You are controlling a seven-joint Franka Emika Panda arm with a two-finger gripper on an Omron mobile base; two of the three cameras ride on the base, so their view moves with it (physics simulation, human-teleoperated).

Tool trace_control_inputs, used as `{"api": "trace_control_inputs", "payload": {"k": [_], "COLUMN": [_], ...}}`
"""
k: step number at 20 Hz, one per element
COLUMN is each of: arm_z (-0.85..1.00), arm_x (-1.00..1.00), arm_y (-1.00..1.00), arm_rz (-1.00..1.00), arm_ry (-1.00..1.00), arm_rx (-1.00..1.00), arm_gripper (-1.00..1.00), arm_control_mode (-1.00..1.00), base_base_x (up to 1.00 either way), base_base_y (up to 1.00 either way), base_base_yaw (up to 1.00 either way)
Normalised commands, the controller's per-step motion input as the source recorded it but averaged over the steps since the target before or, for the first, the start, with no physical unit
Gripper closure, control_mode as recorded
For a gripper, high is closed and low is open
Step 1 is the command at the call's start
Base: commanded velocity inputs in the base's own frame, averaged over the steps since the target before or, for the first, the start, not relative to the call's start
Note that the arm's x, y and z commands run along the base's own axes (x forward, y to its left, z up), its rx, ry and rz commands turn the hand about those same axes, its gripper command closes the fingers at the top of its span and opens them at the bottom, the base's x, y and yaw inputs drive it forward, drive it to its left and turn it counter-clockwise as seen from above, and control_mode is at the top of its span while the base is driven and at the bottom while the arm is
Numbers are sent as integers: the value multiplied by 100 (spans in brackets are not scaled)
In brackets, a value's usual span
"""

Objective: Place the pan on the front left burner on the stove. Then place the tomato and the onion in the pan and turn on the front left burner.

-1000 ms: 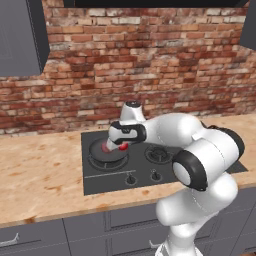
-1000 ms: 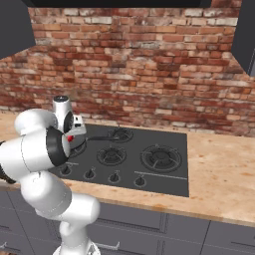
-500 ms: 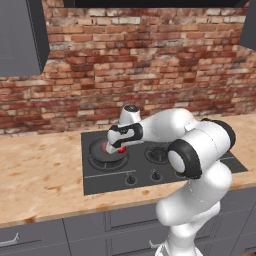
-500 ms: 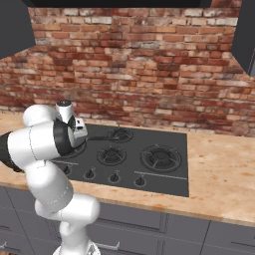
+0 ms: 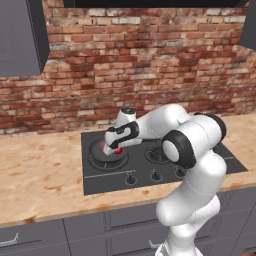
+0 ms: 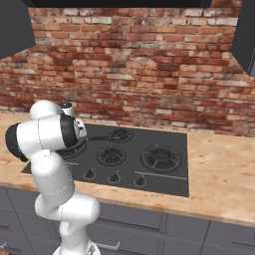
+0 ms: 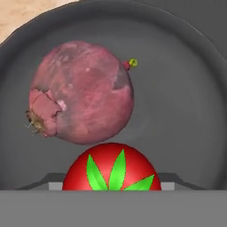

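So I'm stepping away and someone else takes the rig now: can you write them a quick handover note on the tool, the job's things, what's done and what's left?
Tool: low over the pan; whether it is open or gripping the tomato cannot be told.
Pan: on the front left burner of the stove.
Onion: lying in the pan.
Tomato: in the pan beside the onion, right at the tool.
Done: pan placed, onion in.
Left: confirm the tomato is released, lift clear, turn on the front left burner.

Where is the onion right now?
The onion lies inside the pan, touching the tomato in the hand view. The pan sits at the stove's left end.
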Motion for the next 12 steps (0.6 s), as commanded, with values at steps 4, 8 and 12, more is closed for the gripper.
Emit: {"api": "trace_control_inputs", "payload": {"k": [4,8,12], "arm_z": [-9,0,19], "arm_x": [0,-4,-20], "arm_y": [5,1,0], "arm_rz": [2,1,0], "arm_ry": [0,-2,-7], "arm_rx": [-1,-5,-2], "arm_gripper": [-100,-100,-100], "arm_control_mode": [-100,-100,-100], "base_base_x": [0,0,0], "base_base_y": [0,0,0], "base_base_yaw": [0,0,0]}}
